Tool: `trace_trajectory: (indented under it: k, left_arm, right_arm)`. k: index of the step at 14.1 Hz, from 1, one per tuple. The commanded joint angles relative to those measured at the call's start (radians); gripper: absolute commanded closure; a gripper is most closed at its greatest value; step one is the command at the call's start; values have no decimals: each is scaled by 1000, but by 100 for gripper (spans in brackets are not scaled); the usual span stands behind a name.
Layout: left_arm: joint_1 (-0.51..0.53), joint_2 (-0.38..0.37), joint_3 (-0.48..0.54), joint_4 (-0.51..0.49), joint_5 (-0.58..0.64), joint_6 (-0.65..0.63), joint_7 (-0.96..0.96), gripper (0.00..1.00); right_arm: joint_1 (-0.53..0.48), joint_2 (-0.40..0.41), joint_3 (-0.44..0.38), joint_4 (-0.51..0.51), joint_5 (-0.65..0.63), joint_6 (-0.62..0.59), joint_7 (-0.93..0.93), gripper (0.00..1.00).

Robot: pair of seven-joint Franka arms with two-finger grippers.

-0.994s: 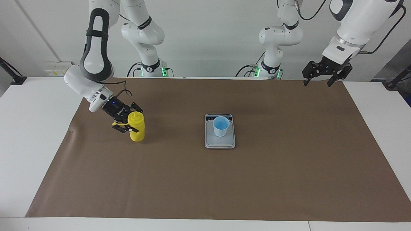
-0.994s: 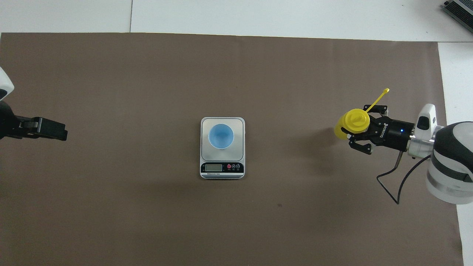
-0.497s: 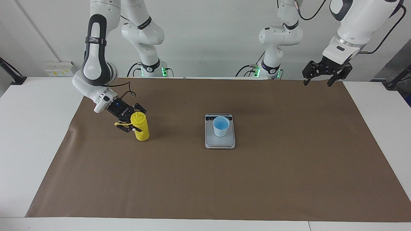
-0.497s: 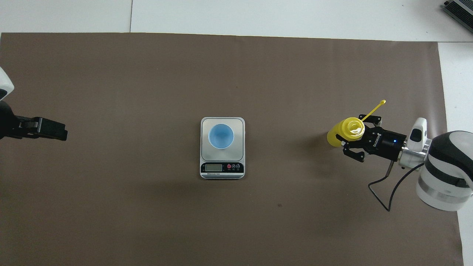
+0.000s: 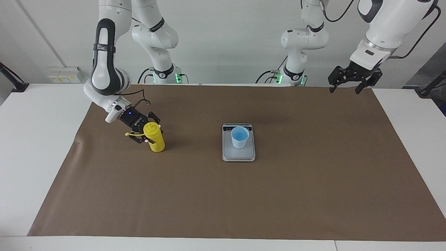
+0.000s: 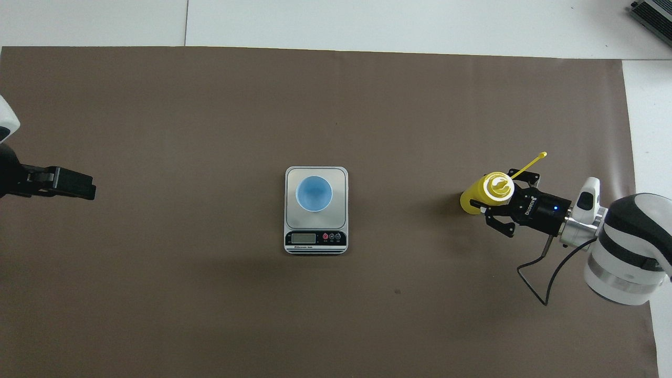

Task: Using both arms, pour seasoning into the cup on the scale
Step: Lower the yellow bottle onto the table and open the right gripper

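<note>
The right gripper [image 5: 145, 134] sits at centre-left of the facing view, its fingers on either side of the bottle [image 5: 155, 140] — whether they still clamp it I cannot tell. The bottle stands on the brown mat [image 5: 313, 195], tilted a little. At mid-frame the cup [image 5: 239, 137] stands on the scale [image 5: 238, 154]. Upper right, the left gripper [image 5: 347, 84] waits, fingers spread — over the mat's edge.
</note>
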Motion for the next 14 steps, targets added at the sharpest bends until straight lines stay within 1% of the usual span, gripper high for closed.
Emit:
trace_trajectory:
  k: [1,4,5,12,14]
  left_arm:
    - [0,-27,3,-24,14,-6,0,0]
    - [0,-27,1,-24,14,-6,0,0]
    - [0,-27,1,-24,14,-6,0,0]
    - [0,-27,3,-24,14,-6,0,0]
    - [0,-27,3,-24,14,-6,0,0]
  right_arm:
    - [-17,-11,9,-9,38,-18,-33,0]
    - [-32,-16,7,-20,18,-20,-35,0]
    - [-42,-16,7,-21,-8,-20,-36,0]
    - [-132,-22,2,-9,-375,-20,-26,0]
    - [-155,-26,-4,14,-439,-20,-13,0]
